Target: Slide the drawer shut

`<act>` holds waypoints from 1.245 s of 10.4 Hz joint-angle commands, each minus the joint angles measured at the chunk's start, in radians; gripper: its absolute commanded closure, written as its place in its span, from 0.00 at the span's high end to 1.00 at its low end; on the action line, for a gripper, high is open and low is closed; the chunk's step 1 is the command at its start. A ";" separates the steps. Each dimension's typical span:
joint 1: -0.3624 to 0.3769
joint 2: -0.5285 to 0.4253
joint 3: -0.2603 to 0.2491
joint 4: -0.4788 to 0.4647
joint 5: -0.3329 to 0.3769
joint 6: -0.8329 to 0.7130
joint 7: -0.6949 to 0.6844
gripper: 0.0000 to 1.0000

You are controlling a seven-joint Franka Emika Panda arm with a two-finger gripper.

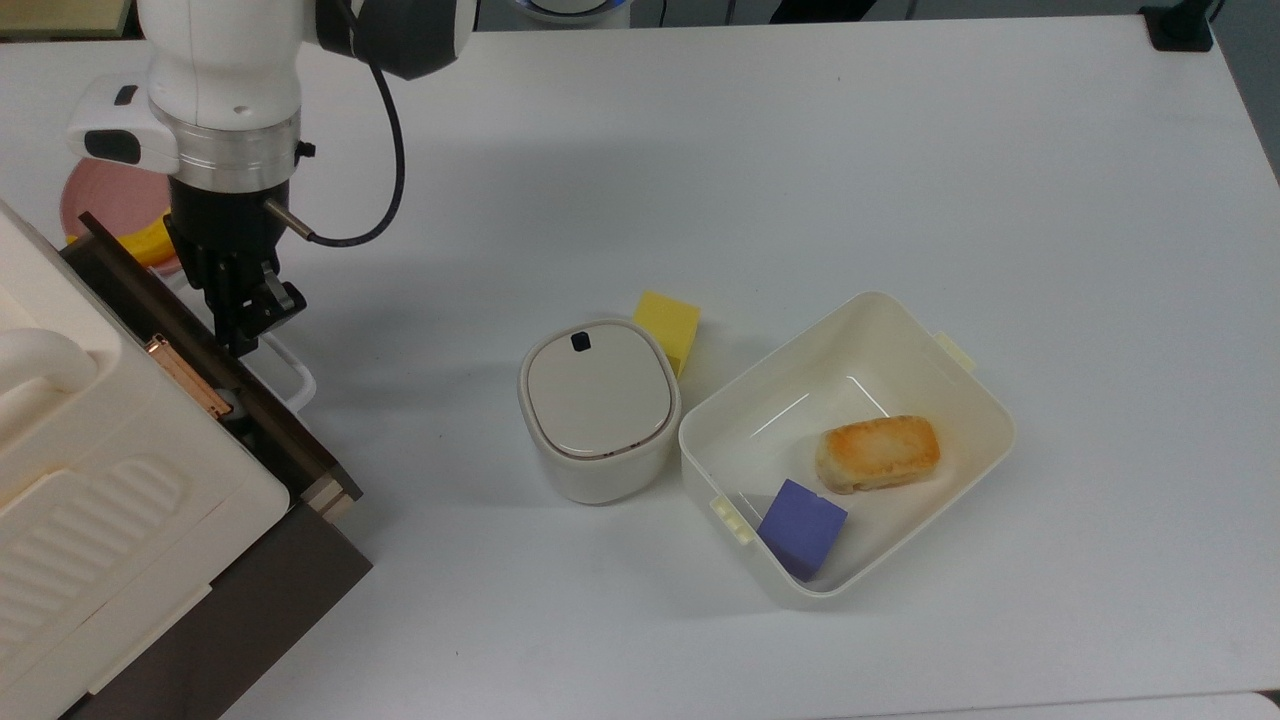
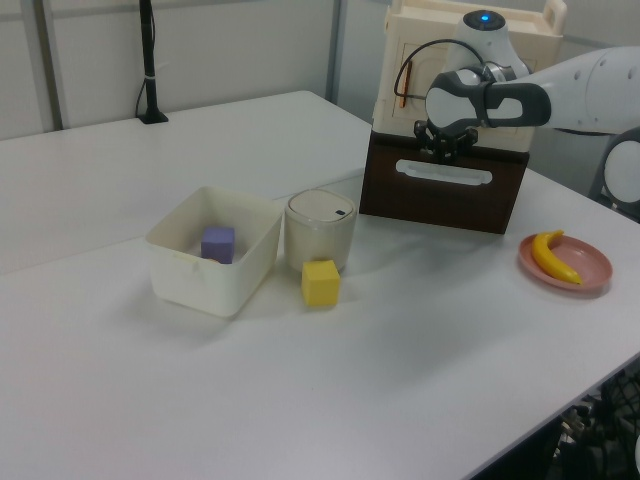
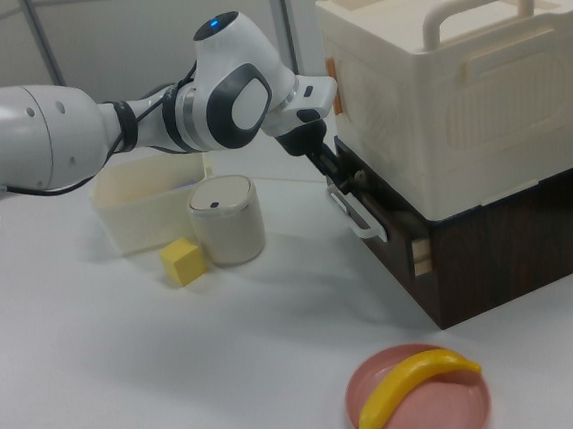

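One white table [image 1: 800, 150], grey wall panels behind, fingers [image 1: 243, 322] pressed together against nearly shut drawer [image 1: 215, 365]

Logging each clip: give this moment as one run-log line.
gripper: at drawer front | drawer: nearly closed, narrow gap | handle: not gripped

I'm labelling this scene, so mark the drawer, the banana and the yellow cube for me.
drawer [image 2: 440, 195]: left view, on its dark brown front panel.
banana [image 3: 414, 383]: right view, on the middle of the fruit.
yellow cube [image 2: 321, 283]: left view, on its front face.
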 commanded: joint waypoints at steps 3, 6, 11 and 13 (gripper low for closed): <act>0.006 0.062 -0.027 0.079 -0.050 0.047 0.019 0.16; 0.003 0.090 -0.040 0.128 -0.050 0.050 0.019 0.16; 0.089 -0.014 -0.026 0.059 -0.033 -0.077 -0.024 0.22; 0.184 -0.022 -0.020 0.058 0.017 -0.304 -0.140 0.47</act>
